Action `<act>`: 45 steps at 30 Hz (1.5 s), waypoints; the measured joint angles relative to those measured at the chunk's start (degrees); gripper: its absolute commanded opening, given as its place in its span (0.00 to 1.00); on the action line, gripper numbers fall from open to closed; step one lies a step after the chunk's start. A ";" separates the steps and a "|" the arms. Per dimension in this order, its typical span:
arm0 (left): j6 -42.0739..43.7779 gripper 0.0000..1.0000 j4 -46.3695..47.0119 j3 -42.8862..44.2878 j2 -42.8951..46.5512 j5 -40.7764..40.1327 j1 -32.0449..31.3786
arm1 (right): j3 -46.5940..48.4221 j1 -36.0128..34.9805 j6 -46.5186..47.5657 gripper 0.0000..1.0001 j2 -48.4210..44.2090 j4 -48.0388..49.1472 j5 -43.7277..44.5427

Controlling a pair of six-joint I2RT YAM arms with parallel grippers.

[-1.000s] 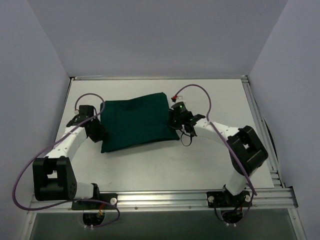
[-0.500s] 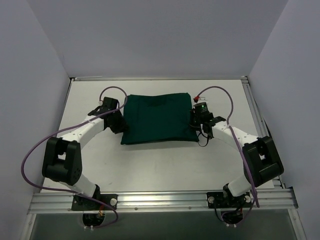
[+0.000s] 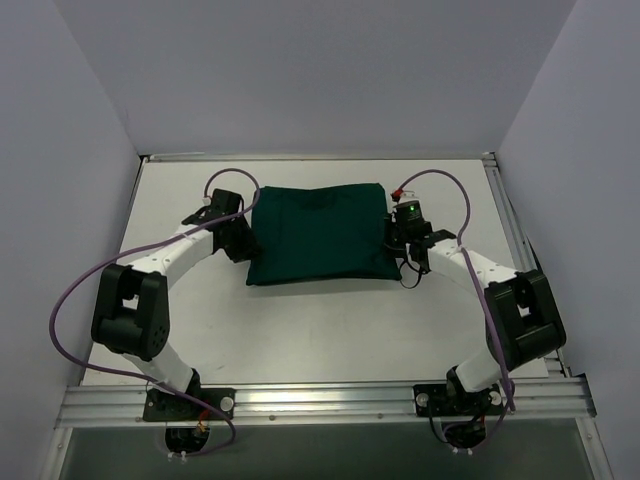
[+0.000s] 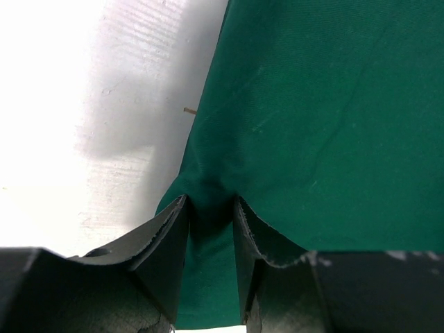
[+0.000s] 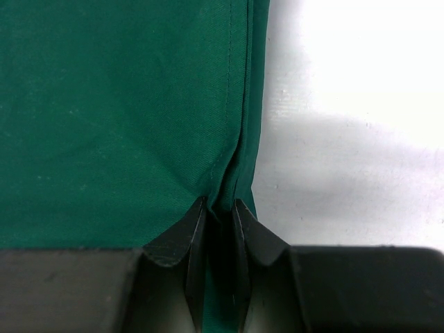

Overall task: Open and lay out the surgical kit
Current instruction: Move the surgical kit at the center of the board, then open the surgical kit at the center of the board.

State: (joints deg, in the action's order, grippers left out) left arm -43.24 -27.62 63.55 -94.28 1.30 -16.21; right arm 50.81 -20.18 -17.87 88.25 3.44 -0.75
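Dark green cloth wrap (image 3: 318, 232) lies folded shut — left gripper (image 4: 210, 201) pinches its left edge, right gripper (image 5: 220, 203) pinches its right hem, both jaws narrow on cloth.

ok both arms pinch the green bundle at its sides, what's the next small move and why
Probably let go of both sides. The green bundle lies flat on the table, fully wrapped, and the left gripper and right gripper pinch only its side edges; unwrapping likely needs a fresh grip on a fold.
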 measured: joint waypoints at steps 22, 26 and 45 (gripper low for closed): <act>2.40 0.97 -6.29 7.37 1.14 -7.78 0.04 | 6.95 1.46 1.25 0.82 -1.57 -3.98 1.97; 3.50 0.94 -8.90 11.82 4.94 -10.03 -1.09 | 11.63 1.46 1.20 0.99 -6.21 -8.20 5.18; 13.66 0.94 -17.33 45.07 -10.27 -35.06 -40.59 | 25.79 1.51 -0.02 1.00 -41.09 -22.49 19.61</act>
State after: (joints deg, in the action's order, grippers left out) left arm -29.58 -44.95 108.62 -104.55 -33.76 -56.80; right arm 76.60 -18.68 -17.89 47.16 -19.05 18.85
